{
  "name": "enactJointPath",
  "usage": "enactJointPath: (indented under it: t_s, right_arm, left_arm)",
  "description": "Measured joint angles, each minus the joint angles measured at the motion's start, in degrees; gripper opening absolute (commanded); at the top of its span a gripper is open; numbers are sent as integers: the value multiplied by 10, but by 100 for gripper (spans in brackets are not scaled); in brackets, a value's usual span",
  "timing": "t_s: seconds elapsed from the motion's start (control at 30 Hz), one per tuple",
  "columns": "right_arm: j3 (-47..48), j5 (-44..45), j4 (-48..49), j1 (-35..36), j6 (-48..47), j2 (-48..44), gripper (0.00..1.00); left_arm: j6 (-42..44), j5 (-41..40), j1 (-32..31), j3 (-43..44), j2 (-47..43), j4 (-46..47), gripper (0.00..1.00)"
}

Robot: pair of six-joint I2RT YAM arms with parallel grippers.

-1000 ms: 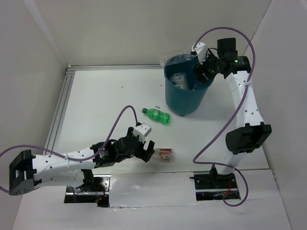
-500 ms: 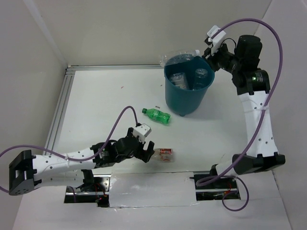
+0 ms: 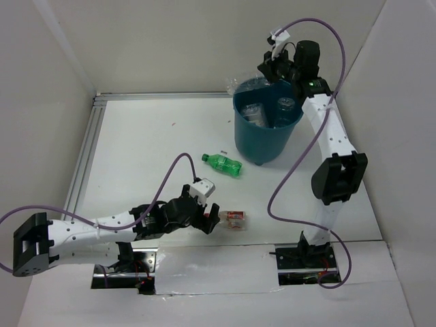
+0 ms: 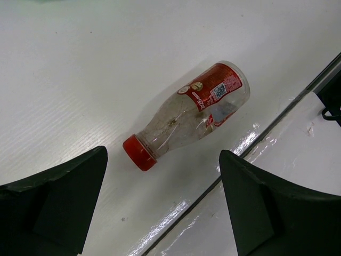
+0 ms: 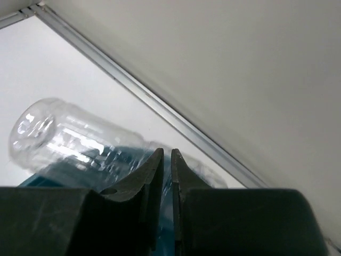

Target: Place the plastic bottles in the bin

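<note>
A red-capped, red-labelled bottle lies on its side near the table's front edge. My left gripper is open just short of its cap, touching nothing. A green bottle lies mid-table. The teal bin holds clear bottles, and a further clear bottle rests across its far rim. My right gripper hovers over that far rim, its jaws shut to a thin slit with nothing seen held.
An aluminium rail runs along the back edge and down the left side, with white walls close on three sides. A dark seam crosses the table beside the red-labelled bottle. Purple cables loop from both arms.
My right gripper came up out of the bin, shut, and swung left over the far rim. A clear bottle stayed in the bin. My left gripper edged slightly toward the red-labelled bottle.
</note>
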Motion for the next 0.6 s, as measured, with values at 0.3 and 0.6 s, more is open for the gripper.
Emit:
enactJointPath:
  t_s: [0.3, 0.6]
  right_arm:
    - [78, -41, -35, 5, -15, 50, 21]
    - [132, -80, -161, -2, -90, 50, 21]
  left_arm:
    - [-14, -8, -8, -9, -12, -5, 98]
    - [-12, -12, -8, -12, -9, -4, 98]
